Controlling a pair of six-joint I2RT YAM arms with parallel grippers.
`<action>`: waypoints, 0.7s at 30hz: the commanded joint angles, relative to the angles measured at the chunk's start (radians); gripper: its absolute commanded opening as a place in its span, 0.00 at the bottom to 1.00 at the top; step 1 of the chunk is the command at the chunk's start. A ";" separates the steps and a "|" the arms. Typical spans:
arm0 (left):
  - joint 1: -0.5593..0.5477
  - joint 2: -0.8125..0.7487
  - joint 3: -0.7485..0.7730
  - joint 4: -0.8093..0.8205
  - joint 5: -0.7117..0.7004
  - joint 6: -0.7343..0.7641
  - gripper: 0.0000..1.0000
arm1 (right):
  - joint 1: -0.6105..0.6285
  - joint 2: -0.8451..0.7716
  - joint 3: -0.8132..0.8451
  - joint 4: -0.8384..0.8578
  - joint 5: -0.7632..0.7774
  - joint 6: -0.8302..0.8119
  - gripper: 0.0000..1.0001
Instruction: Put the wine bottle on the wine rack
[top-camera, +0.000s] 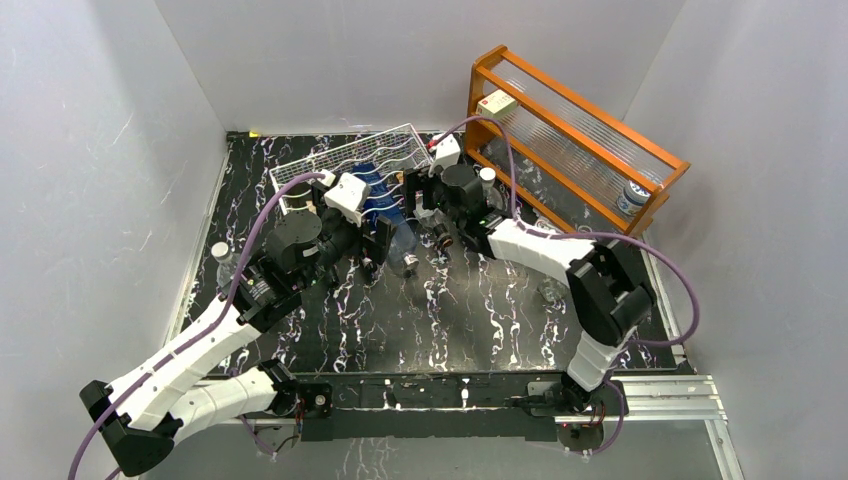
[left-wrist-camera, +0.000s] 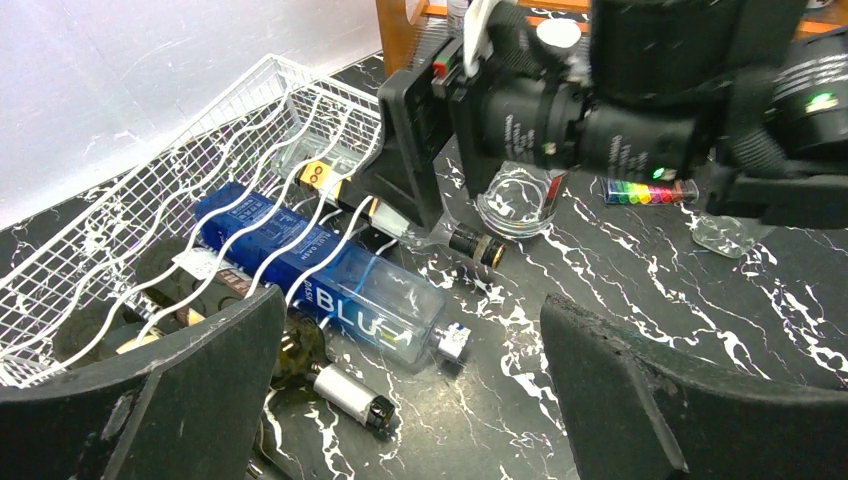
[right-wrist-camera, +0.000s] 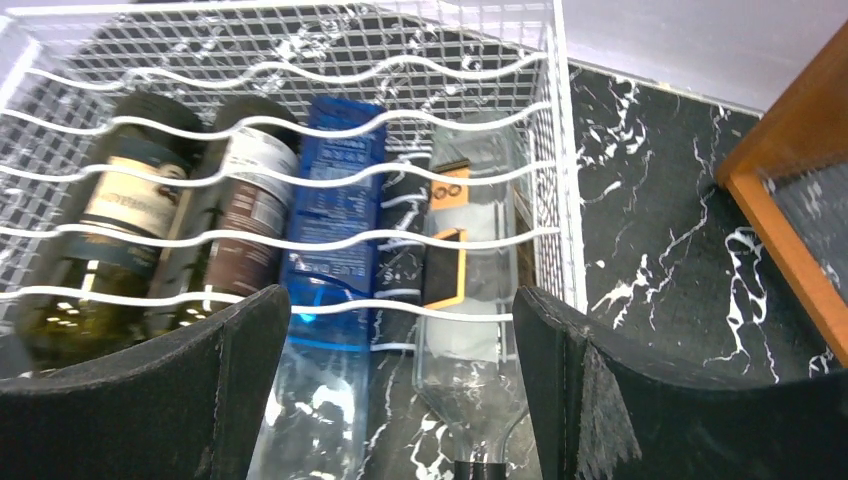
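Observation:
The white wire wine rack (top-camera: 335, 160) stands at the back of the table and also shows in the right wrist view (right-wrist-camera: 300, 70). Several bottles lie in its bottom cradles: two dark wine bottles (right-wrist-camera: 110, 215), a blue square bottle (right-wrist-camera: 335, 215) and a clear bottle with an orange label (right-wrist-camera: 465, 260). In the left wrist view a dark bottle's silver-capped neck (left-wrist-camera: 345, 393) and the blue bottle (left-wrist-camera: 335, 280) stick out of the rack's front. My left gripper (left-wrist-camera: 410, 335) is open and empty over these necks. My right gripper (right-wrist-camera: 400, 330) is open and empty over the clear bottle's neck.
The orange wooden shelf (top-camera: 575, 135) stands at the back right with a white box (top-camera: 497, 102) and a small jar (top-camera: 632, 197). A clear bottle (top-camera: 222, 262) stands at the left table edge. A rainbow-coloured tube (left-wrist-camera: 645, 190) and a clear glass (left-wrist-camera: 515, 200) lie beside the right arm.

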 joint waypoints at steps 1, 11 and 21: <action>0.001 -0.023 0.028 0.017 0.004 -0.004 0.98 | -0.002 -0.119 0.041 -0.065 -0.096 0.014 0.92; 0.000 -0.048 0.012 0.003 0.000 -0.028 0.98 | -0.001 -0.256 -0.006 -0.371 -0.156 0.027 0.62; 0.000 -0.041 -0.007 0.011 -0.001 -0.027 0.98 | 0.014 -0.321 -0.217 -0.482 -0.069 0.043 0.44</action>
